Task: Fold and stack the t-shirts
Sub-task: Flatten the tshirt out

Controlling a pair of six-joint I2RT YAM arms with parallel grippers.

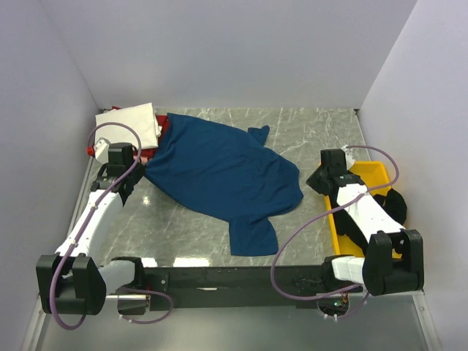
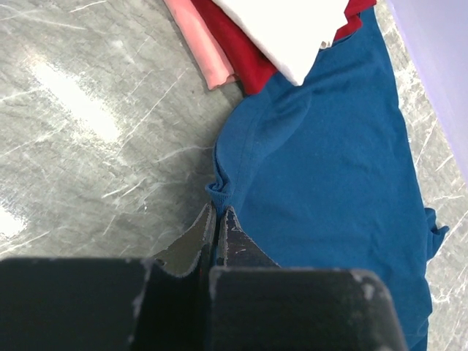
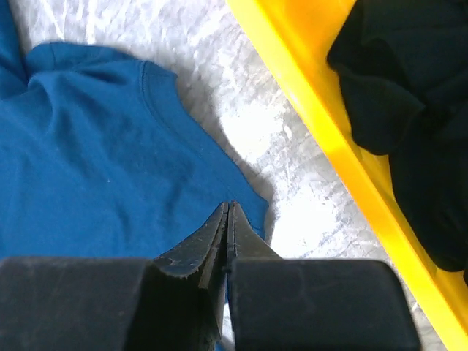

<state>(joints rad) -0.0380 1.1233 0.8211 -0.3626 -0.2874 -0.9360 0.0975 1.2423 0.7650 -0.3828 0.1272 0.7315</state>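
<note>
A dark blue t-shirt (image 1: 219,175) lies spread and rumpled across the middle of the table. My left gripper (image 1: 139,179) is shut on its left edge, a bunched fold of blue cloth (image 2: 219,191) pinched at the fingertips. My right gripper (image 1: 316,183) is shut near the shirt's right edge (image 3: 245,208), with nothing between the fingers. A folded cream t-shirt (image 1: 131,124) rests on a red t-shirt (image 2: 241,51) at the back left, overlapping the blue shirt's hem end. A black t-shirt (image 1: 395,205) lies in the tray.
A yellow plastic tray (image 1: 373,175) stands along the right edge, close to my right arm; its rim (image 3: 322,117) runs just right of the gripper. A pink cloth edge (image 2: 201,44) shows beside the red shirt. White walls close in on the table on three sides.
</note>
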